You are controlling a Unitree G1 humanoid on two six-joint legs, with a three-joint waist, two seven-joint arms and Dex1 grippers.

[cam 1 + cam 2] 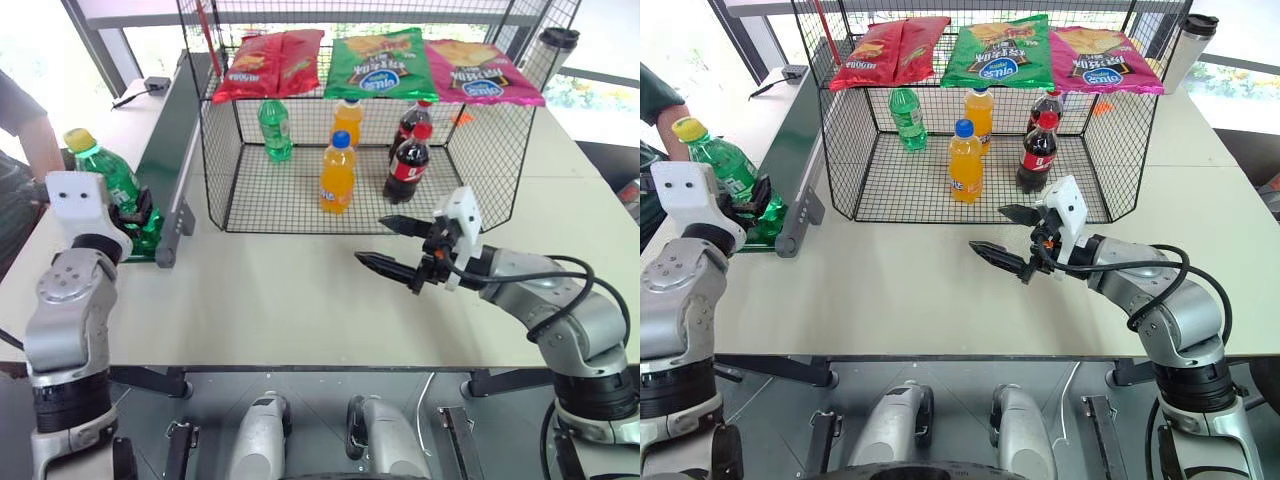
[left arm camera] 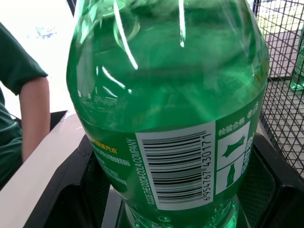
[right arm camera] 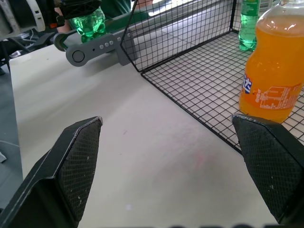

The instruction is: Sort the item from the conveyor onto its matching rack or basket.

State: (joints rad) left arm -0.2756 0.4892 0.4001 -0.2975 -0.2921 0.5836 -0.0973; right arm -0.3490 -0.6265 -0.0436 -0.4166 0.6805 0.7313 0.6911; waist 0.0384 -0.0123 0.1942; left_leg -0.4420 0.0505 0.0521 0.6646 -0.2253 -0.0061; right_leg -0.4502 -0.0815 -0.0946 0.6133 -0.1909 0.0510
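Clear-green soda bottle [image 1: 108, 180], yellow cap [image 1: 79, 139], barcode label [image 2: 178, 166]

Left arm raised at the robot's left, forearm upright; left claw [image 1: 138, 215] clamped tight around the lower body of the green soda bottle [image 1: 108, 172]. Right arm bent at the elbow, forearm reaching inward and level; right claw [image 1: 393, 244] spread wide, holding nothing, above the worktop [image 1: 290, 300].

The left claw [image 1: 135, 215] hides the green bottle's [image 1: 110, 175] lower part; the wrist view's edge crops its cap.
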